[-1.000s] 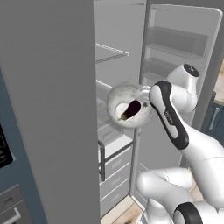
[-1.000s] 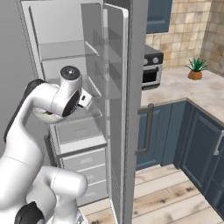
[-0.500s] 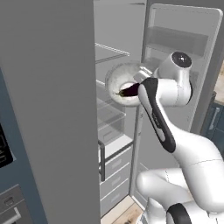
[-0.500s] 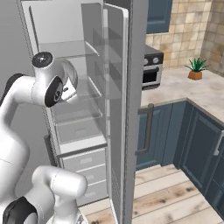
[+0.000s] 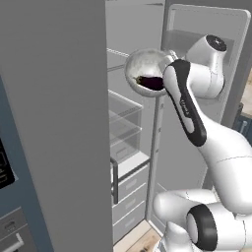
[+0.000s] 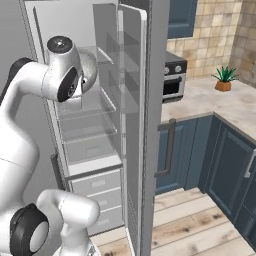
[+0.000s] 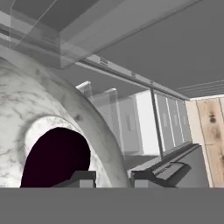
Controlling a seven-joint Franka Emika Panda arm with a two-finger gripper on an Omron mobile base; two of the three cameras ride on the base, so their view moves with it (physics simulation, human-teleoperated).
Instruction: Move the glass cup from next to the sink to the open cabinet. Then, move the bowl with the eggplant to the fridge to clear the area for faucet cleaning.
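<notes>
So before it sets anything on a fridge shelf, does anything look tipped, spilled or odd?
Yes: the bowl is held steeply tilted at the open fridge, its opening turned sideways. The eggplant is inside it, low against the rim pinched by the gripper. Nothing has spilled, but it might slide out.

To my right a pale stone worktop (image 6: 220,102) tops dark blue-grey base cabinets with silver handles (image 6: 210,160). A small potted green plant (image 6: 223,79) sits before the tan tiled wall (image 6: 215,35). Light wooden plank floor (image 6: 200,225) runs below.
</notes>
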